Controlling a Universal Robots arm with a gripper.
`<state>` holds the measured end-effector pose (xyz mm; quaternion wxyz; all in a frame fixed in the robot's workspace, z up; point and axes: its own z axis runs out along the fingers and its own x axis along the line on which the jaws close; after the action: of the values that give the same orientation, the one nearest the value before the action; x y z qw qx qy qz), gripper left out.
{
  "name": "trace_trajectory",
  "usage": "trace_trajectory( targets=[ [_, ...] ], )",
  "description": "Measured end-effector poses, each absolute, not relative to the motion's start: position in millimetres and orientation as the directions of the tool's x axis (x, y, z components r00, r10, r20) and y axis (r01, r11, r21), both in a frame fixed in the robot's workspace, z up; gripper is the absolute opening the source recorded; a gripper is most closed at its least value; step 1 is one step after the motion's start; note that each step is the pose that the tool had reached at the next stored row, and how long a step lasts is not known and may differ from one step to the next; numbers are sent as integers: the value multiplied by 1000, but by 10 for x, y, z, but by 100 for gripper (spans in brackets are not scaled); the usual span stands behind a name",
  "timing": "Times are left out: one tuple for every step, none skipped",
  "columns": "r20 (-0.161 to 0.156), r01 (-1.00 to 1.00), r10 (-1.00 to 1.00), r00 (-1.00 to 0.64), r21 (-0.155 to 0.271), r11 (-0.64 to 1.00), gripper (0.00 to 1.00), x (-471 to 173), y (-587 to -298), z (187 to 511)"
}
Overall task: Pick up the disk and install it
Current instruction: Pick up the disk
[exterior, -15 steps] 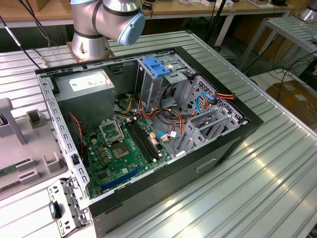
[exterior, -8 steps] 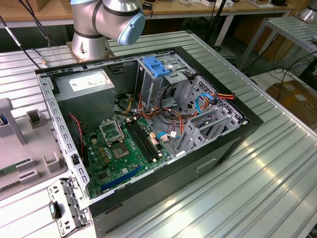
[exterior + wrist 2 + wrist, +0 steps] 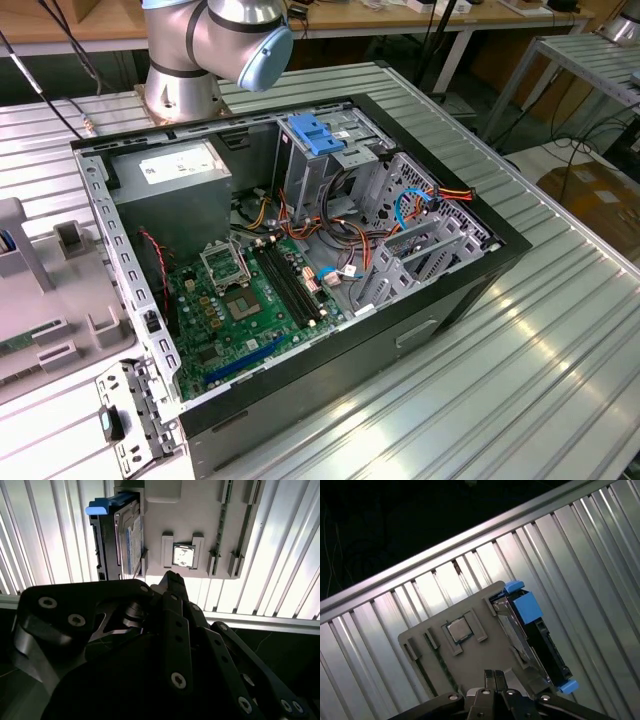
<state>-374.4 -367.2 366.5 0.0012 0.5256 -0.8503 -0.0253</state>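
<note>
Task at its opening stage. The disk [image 3: 536, 635] stands on edge in its slot in the grey holder [image 3: 485, 652] on the counter [image 3: 580, 555], ungrasped. My fingers [image 3: 489, 676] are together and empty, hovering over the holder. The open computer case [image 3: 400, 340] holds no disk yet. Pickup and installation are both outstanding.

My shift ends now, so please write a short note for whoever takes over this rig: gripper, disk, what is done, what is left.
The gripper is shut, holds nothing and points at the grey holder tray.
The disk stands on edge in that tray, near the processor chip.
Done: nothing yet; the disk is not picked up.
Left: picking it up and installing it in the open computer case.
</note>
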Motion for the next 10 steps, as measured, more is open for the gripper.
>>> trace_trajectory(
  targets=[
    [-24, -896, -896, -443, 44, 442, 11, -3744, -3672, 3665],
    [-24, -898, -898, -439, 44, 437, 11, -3744, -3672, 3665],
    [-24, -900, -901, -434, 44, 433, 11, -3744, -3672, 3665],
    [-24, -911, -912, -410, 44, 409, 11, -3744, -3672, 3665],
    [-24, -930, -931, -365, 44, 364, 11, -3745, -3672, 3665],
    [-24, -939, -939, -343, 44, 342, 11, -3744, -3672, 3665],
    [-24, -942, -943, -333, 44, 332, 11, -3744, -3672, 3665],
    [-24, -944, -944, -328, 44, 327, 11, -3744, -3672, 3665],
    [-24, -946, -946, -324, 44, 323, 11, -3744, -3672, 3665],
    [-25, -947, -947, -320, 44, 318, 11, -3744, -3672, 3665]
  ],
)
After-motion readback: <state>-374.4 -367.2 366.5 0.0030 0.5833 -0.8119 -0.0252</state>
